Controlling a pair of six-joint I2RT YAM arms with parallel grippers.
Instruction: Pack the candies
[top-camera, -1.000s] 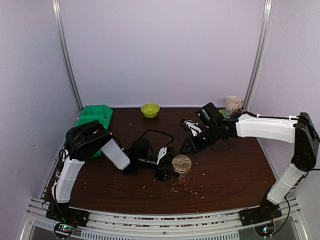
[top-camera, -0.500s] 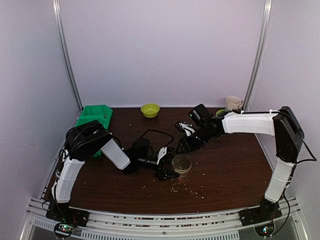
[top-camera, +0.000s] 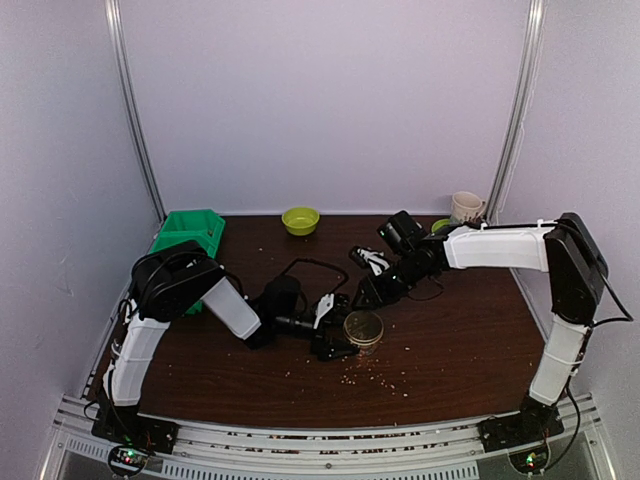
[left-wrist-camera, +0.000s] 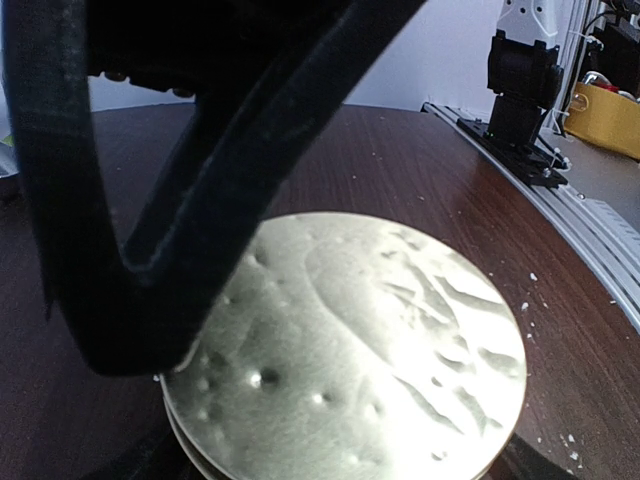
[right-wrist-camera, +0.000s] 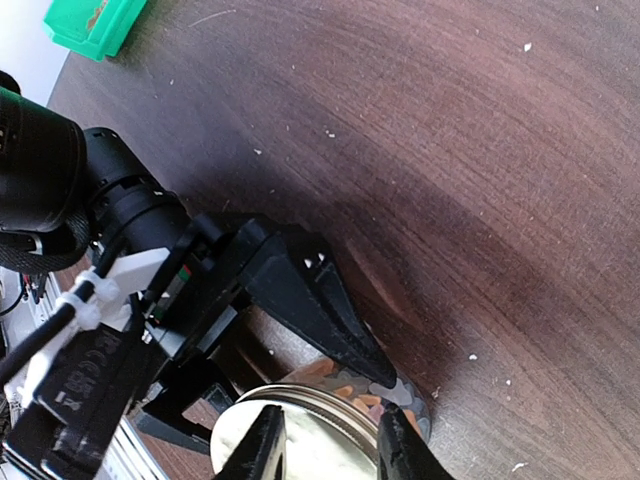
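Brings right gripper (right-wrist-camera: 328, 432) closer over metal lid (left-wrist-camera: 380, 350), jaws parted and empty, bracing jar (top-camera: 363, 331) of candies (right-wrist-camera: 405, 393) in clenched left gripper (top-camera: 346, 334), presumably for sealing.

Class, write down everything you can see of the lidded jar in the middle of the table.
The jar is small, round and clear-walled, standing upright on the dark wooden table near its middle. A silvery metal lid, dented and wrinkled, covers its mouth. Wrapped candies show through the wall just under the rim. The left pincer grips it from the side, one black finger against its wall.
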